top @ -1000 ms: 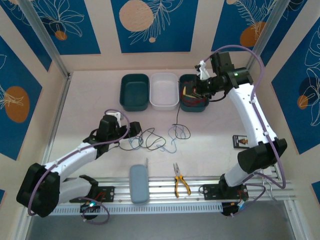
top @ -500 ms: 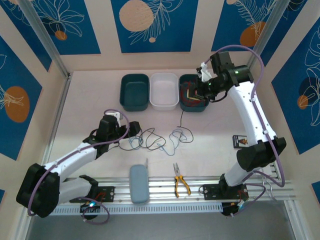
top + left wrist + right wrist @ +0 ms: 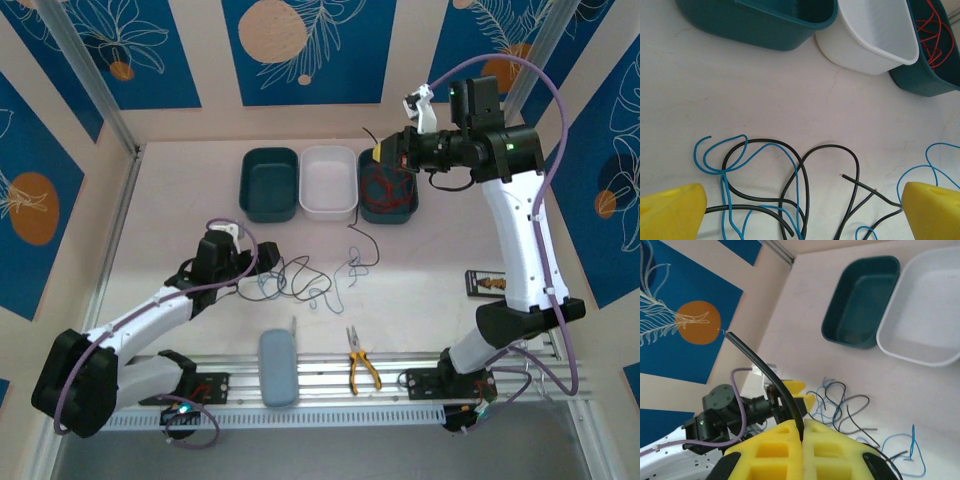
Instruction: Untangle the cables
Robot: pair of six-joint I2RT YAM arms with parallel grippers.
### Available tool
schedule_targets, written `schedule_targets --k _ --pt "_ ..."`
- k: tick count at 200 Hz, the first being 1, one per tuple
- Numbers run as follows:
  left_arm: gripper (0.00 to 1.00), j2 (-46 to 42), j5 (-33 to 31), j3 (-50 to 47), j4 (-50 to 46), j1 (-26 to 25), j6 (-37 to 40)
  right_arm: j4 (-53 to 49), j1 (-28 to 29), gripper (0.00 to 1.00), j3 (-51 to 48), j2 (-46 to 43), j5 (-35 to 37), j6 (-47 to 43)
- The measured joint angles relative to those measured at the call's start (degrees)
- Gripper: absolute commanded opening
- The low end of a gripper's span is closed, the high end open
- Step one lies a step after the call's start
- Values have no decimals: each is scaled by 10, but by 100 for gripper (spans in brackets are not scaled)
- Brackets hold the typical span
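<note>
Black and light-blue cables [image 3: 832,146], hair-thin, looped and crossed on pale table [image 3: 765,90].

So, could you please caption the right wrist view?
Right gripper, shut on a black cable, high above the table.

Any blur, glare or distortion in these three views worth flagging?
Top external: even light, soft shadows, no glare, thin tangled wires barely resolved. Left wrist: wires crisp, white plastic tray bowed by the wide lens. Right wrist: near yellow fingers slightly soft, background sharp.
</note>
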Motion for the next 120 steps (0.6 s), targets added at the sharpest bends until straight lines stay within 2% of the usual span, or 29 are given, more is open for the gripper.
schedule_targets --k 41,88,120 --pt "100 -12 -6 0 -1 0 0 105 0 0 -33 23 -14 29" --pt "100 -12 -10 -1 -6 0 0 202 1 0 -190 47 -14 104" --pt "100 -11 -9 -1 -5 0 0 263 6 0 -268 77 -56 150"
